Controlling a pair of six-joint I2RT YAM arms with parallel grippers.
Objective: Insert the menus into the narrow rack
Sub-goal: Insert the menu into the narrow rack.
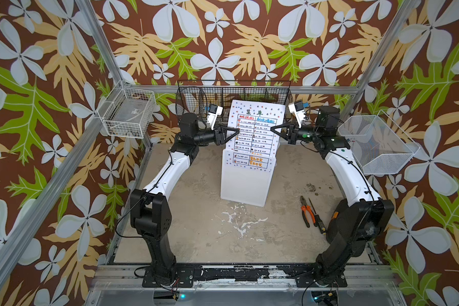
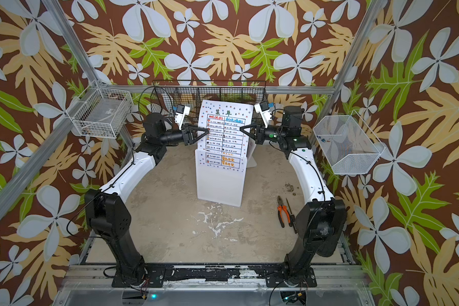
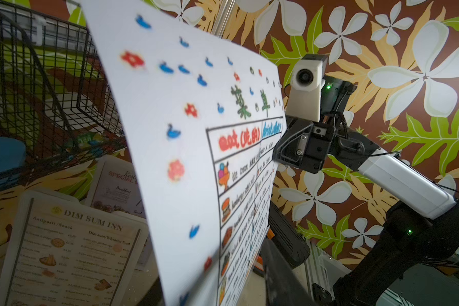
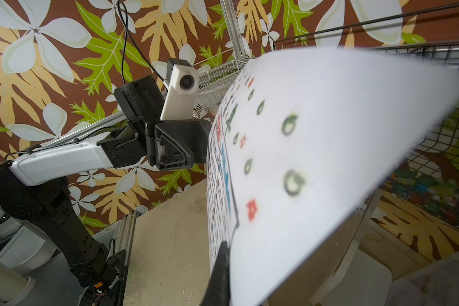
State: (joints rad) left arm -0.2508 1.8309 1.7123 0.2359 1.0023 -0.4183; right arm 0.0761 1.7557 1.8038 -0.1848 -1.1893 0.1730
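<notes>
A large white menu [image 1: 255,127] with a dotted border and a printed table stands upright in the front slot of a white tiered rack [image 1: 245,185] at the middle of the stained worktop [image 1: 196,225]. Its lower end is tucked behind the rack's front panel and its upper part rises well above the rack, bowed slightly, in both top views.

The right gripper [image 1: 273,129] is clenched on the sheet's right edge, above the rack. The left gripper [image 1: 235,130] reaches in level from the opposite side, its tips at the sheet's left edge. The left wrist view shows the sheet running between its dark fingers [image 3: 278,273], but whether they pinch it cannot be told.

Behind the big sheet in the left wrist view, a dark-bordered "DIM SUM INN" menu [image 3: 72,251] and a pinkish "SPECIAL MENU" sheet [image 3: 119,185] stand upright against white rack panels, the pinkish one further back. Both are hidden in the top views.

To the right of the rack, towards the right arm's base, orange-handled pliers [image 1: 308,212] and a screwdriver [image 1: 317,220] lie side by side on the worktop. A black wire basket [image 1: 233,92] hangs on the wall behind the rack. A white wire basket [image 1: 127,116] hangs to its left and a white mesh basket [image 1: 376,144] to its right.
</notes>
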